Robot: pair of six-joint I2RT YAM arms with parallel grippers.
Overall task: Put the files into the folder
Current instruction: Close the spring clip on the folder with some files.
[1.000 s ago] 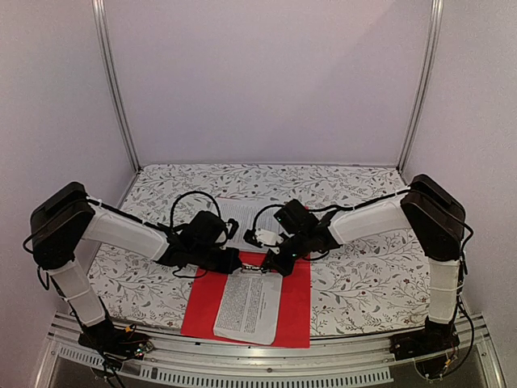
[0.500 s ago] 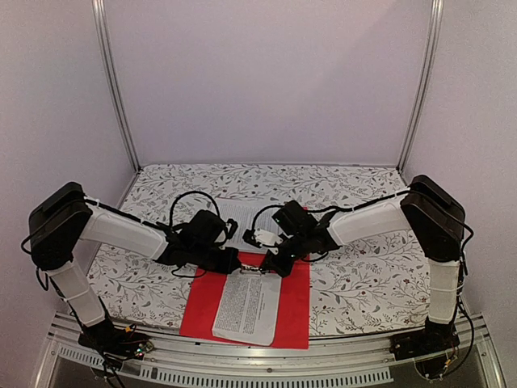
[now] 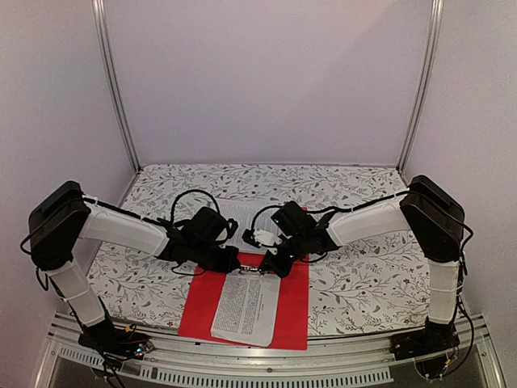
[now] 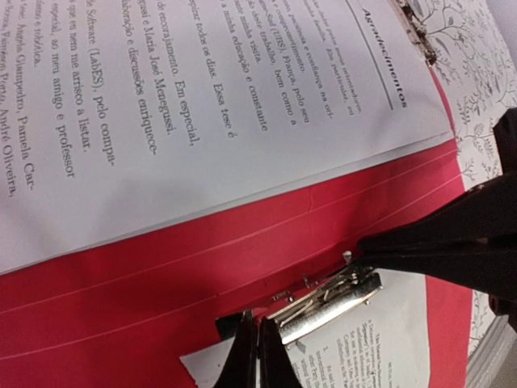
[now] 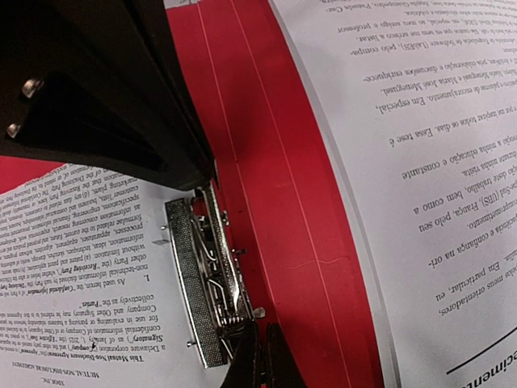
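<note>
The red folder [image 3: 295, 307] lies open at the table's near edge. One printed file sheet [image 3: 246, 307] lies on its near half, its top edge under the metal clip [image 3: 252, 271]. More file sheets [image 3: 242, 212] lie on the far half. My left gripper [image 3: 239, 265] and right gripper [image 3: 263, 268] meet at the clip. In the left wrist view the left gripper [image 4: 258, 356] is shut, its tips at one end of the clip [image 4: 327, 303]. In the right wrist view the right gripper [image 5: 262, 360] is shut at the other end of the clip [image 5: 202, 275].
The table has a floral cloth [image 3: 363, 267]. A metal rail [image 3: 266, 356] runs along the near edge, and the folder and sheet overhang it slightly. White walls and upright posts [image 3: 113, 89] close in the back and sides. The far sheets carry a metal clip [image 4: 416, 28].
The sheet on the folder's near half has slid slightly left and toward the near edge. Both grippers have stayed at the clip, shifting only a little.
</note>
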